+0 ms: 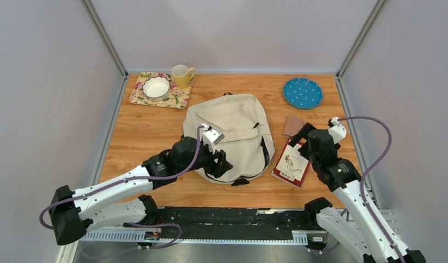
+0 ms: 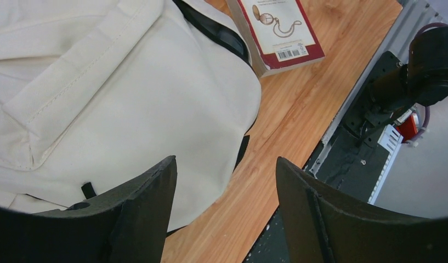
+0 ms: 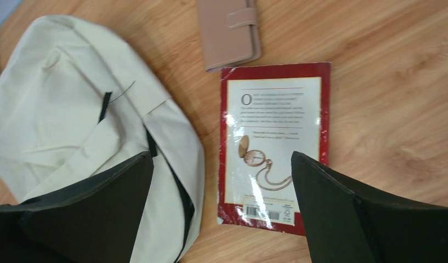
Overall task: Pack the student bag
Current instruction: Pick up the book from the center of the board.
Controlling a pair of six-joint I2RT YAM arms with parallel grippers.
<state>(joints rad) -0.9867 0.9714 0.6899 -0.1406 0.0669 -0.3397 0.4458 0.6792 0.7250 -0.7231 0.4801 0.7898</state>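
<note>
Our left jaws, from above, stand apart at seven o'clock of the bag (image 1: 238,118), centred on the counter (image 1: 150,126). Left wrist: empty. Right wrist: jaws wide over the book (image 3: 273,148); we should straddle it squarely, avoiding the wallet (image 3: 230,33).

Yellow mug (image 1: 181,76), white bowl (image 1: 156,86), blue plate (image 1: 302,92).
</note>
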